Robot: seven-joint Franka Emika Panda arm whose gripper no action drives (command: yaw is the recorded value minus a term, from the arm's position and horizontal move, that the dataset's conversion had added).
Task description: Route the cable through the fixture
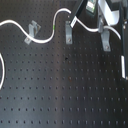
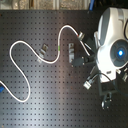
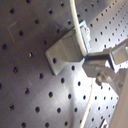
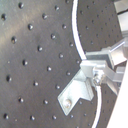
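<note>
The white cable (image 1: 15,22) winds across the black perforated board in both exterior views. It passes a grey fixture (image 1: 33,29), carries a green band (image 1: 54,26), arcs up and comes down to my gripper (image 1: 74,21). The gripper is shut on the cable just above a second grey fixture (image 1: 67,31). In the second exterior view the gripper (image 2: 81,36) holds the cable (image 2: 22,45) beside that fixture (image 2: 71,53). Both wrist views show the cable (image 4: 76,30) running past the bracket (image 4: 77,89) (image 3: 67,47) into the fingers (image 4: 102,62).
A third fixture (image 1: 105,40) stands at the first exterior view's right, with the cable trailing past it. More brackets (image 2: 88,83) (image 2: 106,102) sit under the white robot body (image 2: 112,45). The cable's blue end (image 2: 3,90) lies at the second exterior view's left edge.
</note>
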